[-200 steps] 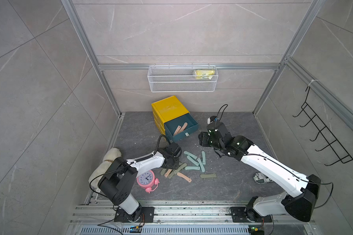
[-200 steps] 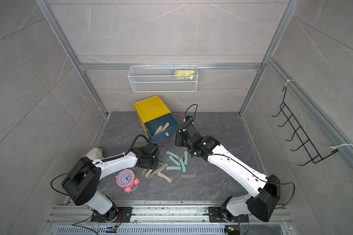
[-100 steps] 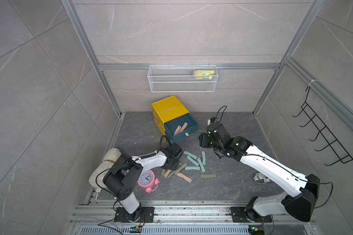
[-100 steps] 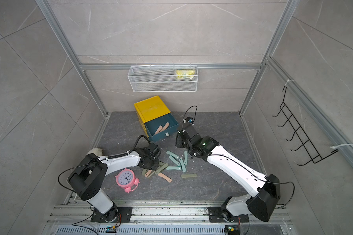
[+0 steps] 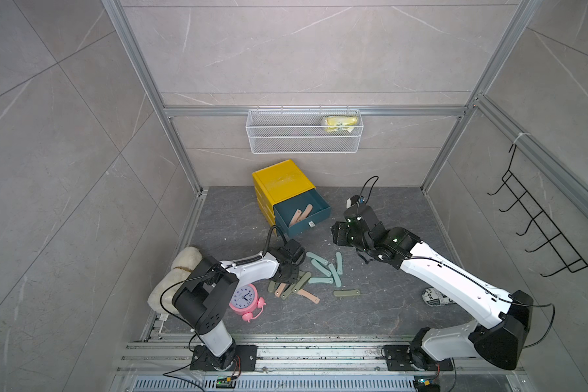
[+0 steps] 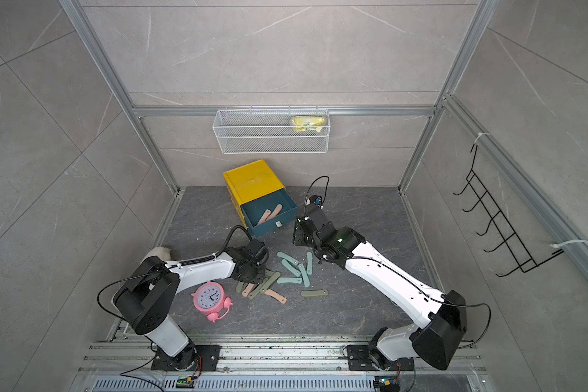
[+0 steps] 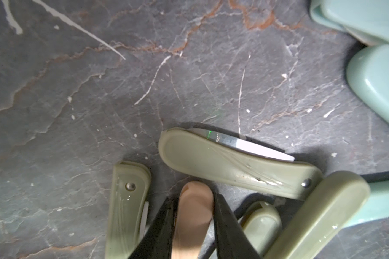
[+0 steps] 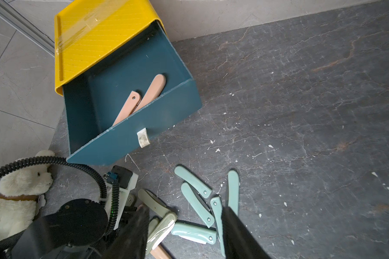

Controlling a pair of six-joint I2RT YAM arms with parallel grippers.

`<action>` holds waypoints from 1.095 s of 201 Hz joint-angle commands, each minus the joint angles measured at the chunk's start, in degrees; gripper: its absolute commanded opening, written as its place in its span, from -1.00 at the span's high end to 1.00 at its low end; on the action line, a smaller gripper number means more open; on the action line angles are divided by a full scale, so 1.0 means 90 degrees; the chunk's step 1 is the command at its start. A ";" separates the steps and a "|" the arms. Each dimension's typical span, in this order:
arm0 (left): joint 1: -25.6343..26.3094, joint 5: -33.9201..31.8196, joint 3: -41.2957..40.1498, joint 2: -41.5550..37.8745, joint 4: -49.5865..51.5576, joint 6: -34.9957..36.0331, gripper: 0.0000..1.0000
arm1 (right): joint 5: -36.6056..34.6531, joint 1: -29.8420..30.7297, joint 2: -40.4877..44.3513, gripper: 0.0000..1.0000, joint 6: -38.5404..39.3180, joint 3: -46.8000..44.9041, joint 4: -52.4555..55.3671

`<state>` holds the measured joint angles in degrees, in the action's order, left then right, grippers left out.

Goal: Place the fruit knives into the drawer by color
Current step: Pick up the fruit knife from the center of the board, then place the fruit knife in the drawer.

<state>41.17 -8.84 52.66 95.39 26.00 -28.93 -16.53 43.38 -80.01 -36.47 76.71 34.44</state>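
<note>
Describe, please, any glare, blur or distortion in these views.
Left wrist: blade of the olive knife glints white; fingers gripping the pink knife are soft. Right wrist: fingers blurred, dark. Both top views: wide-angle lens splays the frame posts; light even.

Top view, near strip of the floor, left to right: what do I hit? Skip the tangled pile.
plush toy → pink alarm clock → loose salmon knife at the pile's near edge → lone olive knife → black-and-white printed bundle, partly hidden behind the right arm
</note>
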 commanded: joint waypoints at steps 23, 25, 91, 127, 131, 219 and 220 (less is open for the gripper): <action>0.0019 -0.0202 -0.0031 -0.0557 0.0351 0.0010 0.41 | -0.0086 -0.0044 -0.0026 -0.08 -0.0098 0.0079 0.0070; 0.0016 -0.0207 -0.0017 -0.0584 0.0372 0.0006 0.41 | -0.0082 -0.0044 -0.0021 -0.08 -0.0098 0.0080 0.0065; 0.0027 -0.0579 0.0817 -0.2063 0.1423 0.0195 0.46 | -0.0057 -0.0074 0.0003 -0.08 -0.0128 0.0033 0.0031; 0.0137 -0.0692 0.1852 -0.2558 0.1854 0.0327 0.48 | -0.0057 -0.0103 0.0048 -0.08 -0.0156 -0.0026 0.0022; 0.0151 -0.0681 0.2002 -0.2568 0.1878 0.0369 0.48 | -0.0057 -0.0103 0.0066 -0.08 -0.0157 -0.0036 0.0021; -0.0209 -0.0800 0.5400 -0.0419 0.1619 0.1484 0.47 | -0.0009 -0.0151 0.0184 -0.08 -0.0235 -0.0115 0.0128; -0.0218 -0.0807 0.5424 -0.0373 0.1626 0.1500 0.47 | -0.0009 -0.0151 0.0186 -0.08 -0.0235 -0.0110 0.0128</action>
<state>41.28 -14.98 94.63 85.03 41.47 -20.62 -16.49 42.28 -79.96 -37.78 76.27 34.48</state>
